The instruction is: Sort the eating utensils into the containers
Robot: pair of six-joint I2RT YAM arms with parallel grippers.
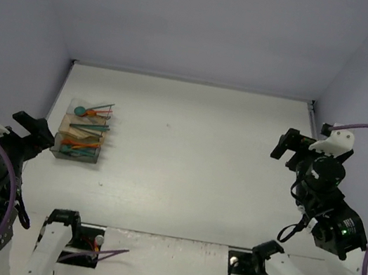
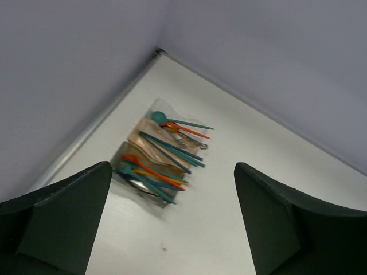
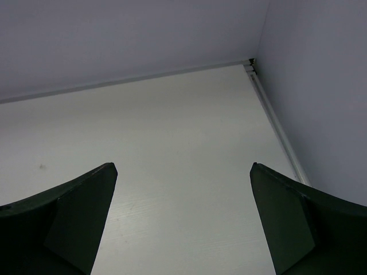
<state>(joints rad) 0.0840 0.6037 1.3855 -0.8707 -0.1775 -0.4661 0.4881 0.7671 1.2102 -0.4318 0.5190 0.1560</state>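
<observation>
A clear divided box (image 1: 66, 125) with a tan base stands near the table's left edge; it also shows in the left wrist view (image 2: 133, 146). Teal and orange utensils (image 1: 86, 136) lie in its compartments, several sticking out over the right side (image 2: 166, 154). A teal spoon (image 2: 159, 118) lies at the far end. My left gripper (image 1: 34, 131) is open and empty, raised at the left, near side of the box. My right gripper (image 1: 289, 145) is open and empty, raised at the right side of the table. No utensil shows in the right wrist view.
Purple-grey walls close the table on the left, back and right. A raised rim (image 3: 275, 123) runs along the right edge, another (image 2: 86, 134) along the left. The arm bases (image 1: 74, 236) sit at the near edge.
</observation>
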